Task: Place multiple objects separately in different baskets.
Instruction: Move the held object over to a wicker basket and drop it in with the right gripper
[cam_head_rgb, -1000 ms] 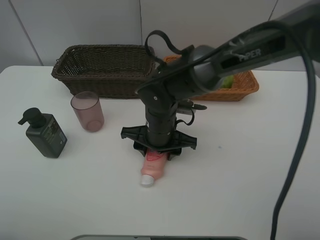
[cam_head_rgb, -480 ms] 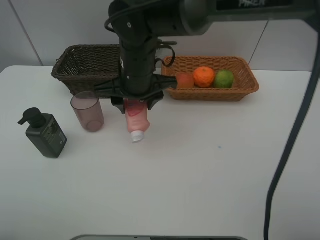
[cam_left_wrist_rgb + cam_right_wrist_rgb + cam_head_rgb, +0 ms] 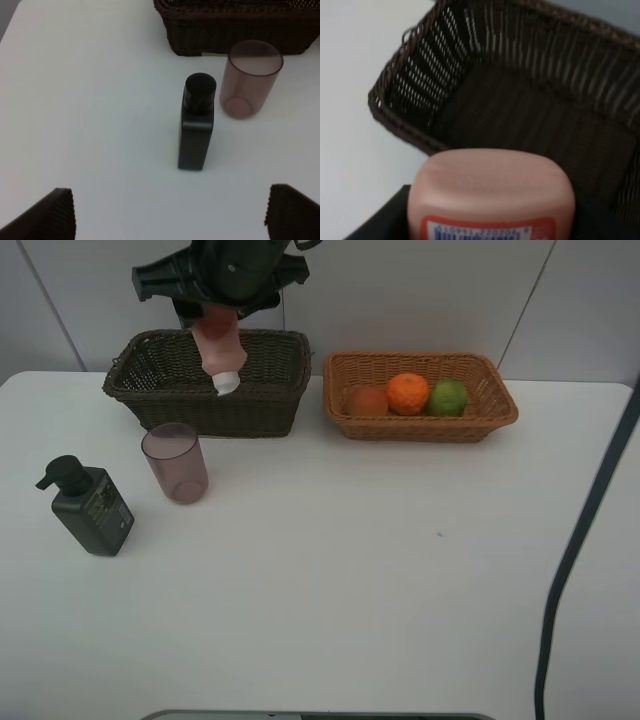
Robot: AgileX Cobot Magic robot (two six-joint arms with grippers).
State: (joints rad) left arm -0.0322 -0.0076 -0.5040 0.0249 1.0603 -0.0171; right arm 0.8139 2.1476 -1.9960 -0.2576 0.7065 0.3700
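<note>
Right gripper point(image 3: 215, 302) clamped on pink bottle point(image 3: 219, 350), cap down, above dark basket point(image 3: 250, 410); left gripper point(image 3: 170, 215) spread wide, apparently empty.

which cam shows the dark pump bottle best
The left wrist view: the pump bottle sits centred, close and unobstructed. The exterior high view shows the bottle small but whole. The right wrist view misses it.
</note>
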